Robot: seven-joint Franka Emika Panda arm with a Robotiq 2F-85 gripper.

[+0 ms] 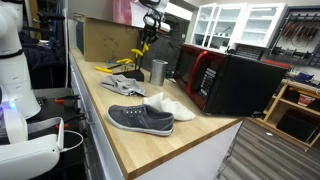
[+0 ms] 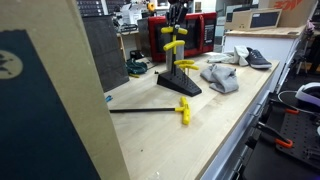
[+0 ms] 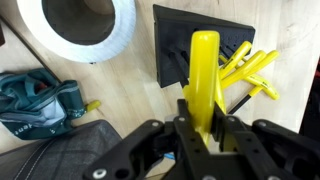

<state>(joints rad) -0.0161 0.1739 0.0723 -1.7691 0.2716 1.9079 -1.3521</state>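
My jaws are pinching a yellow stick [image 3: 205, 70], tight on both sides. It's up high, right over the black stand [image 3: 178, 40] w/ more yellow pegs [image 3: 250, 70] poking out. The stick touches the stand. The stand sits on the wood surface [image 1: 140, 145], near a metal cup [image 1: 158, 71]. A grey shoe [image 1: 140, 118] & a white cloth [image 1: 172, 104] lie side by side. A black rod [image 2: 145, 110] w/ a yellow tip lies flat by the stand.
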